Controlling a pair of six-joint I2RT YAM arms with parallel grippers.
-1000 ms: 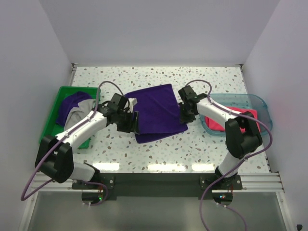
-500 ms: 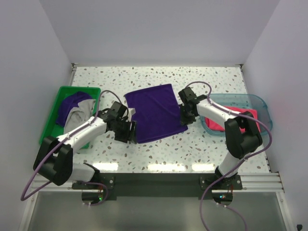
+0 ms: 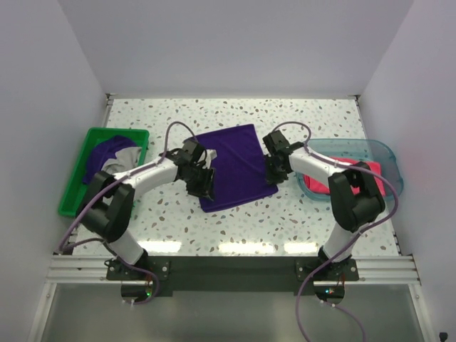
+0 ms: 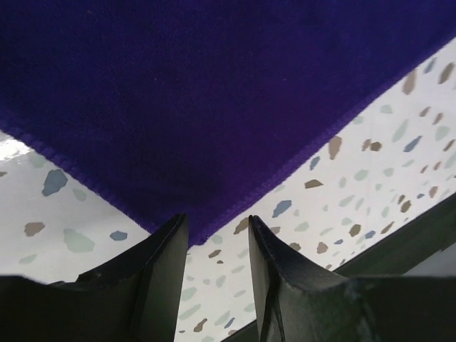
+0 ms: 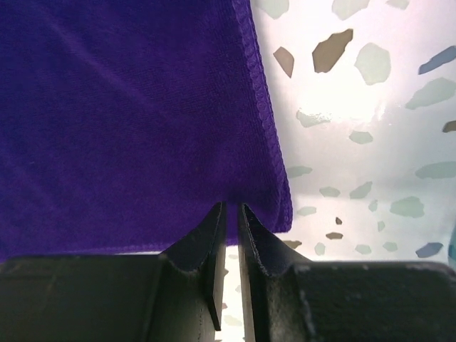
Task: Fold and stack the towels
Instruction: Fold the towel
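Note:
A dark purple towel (image 3: 231,160) lies flat on the speckled table, between my two arms. My left gripper (image 3: 205,187) is at its near left corner. In the left wrist view that gripper (image 4: 217,222) is open, with the towel (image 4: 214,92) corner just ahead of its tips and nothing between them. My right gripper (image 3: 273,171) is at the towel's near right corner. In the right wrist view it (image 5: 231,208) is pinched nearly together, with the towel's (image 5: 128,121) hem in the narrow gap. A pink towel (image 3: 322,185) lies in the teal tray.
A green bin (image 3: 71,192) at the left holds a crumpled purple towel (image 3: 103,153) and a grey-white one (image 3: 122,161). The translucent teal tray (image 3: 385,153) stands at the right, close behind my right arm. White walls enclose the table on three sides.
My left gripper has moved right onto the towel's near left corner and its jaws have narrowed. The right jaws have closed further on the right corner. The towel's lower fold no longer shows.

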